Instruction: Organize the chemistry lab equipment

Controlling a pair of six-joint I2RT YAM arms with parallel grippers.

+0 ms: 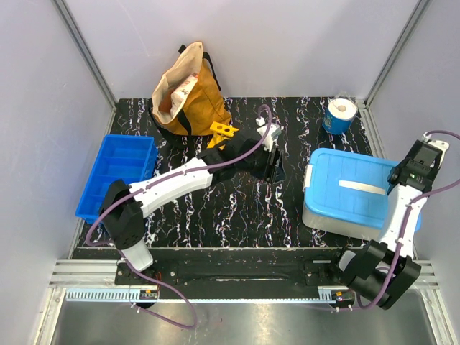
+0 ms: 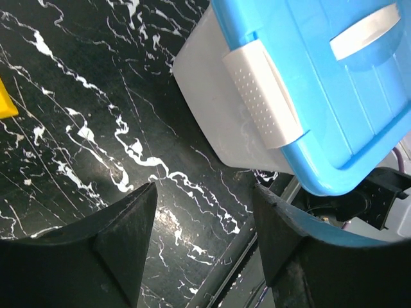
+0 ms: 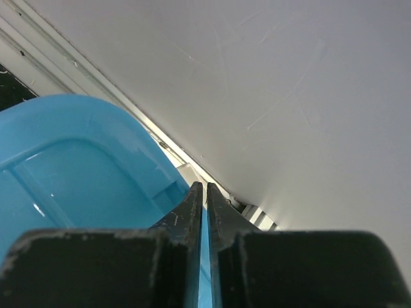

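We log the left tool (image 2: 205, 215) spread, empty, over the black marbled table (image 1: 237, 215). The small yellow looped piece (image 1: 223, 131) lies just behind and left of it, near the tan fabric bag (image 1: 188, 90); left arm nearer. Right tool (image 3: 205, 192) pressed together on nothing.

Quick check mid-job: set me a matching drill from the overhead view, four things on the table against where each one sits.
Things:
1. tan fabric bag
2. blue compartment tray
3. white storage box with light-blue lid
4. white paper roll in blue wrap

Places:
A. back right corner
B. left edge of the table
C. right side, next to the right arm
D. back of the table, left of centre

Pairs: 1-D, 2-B, 3-C, 4-A
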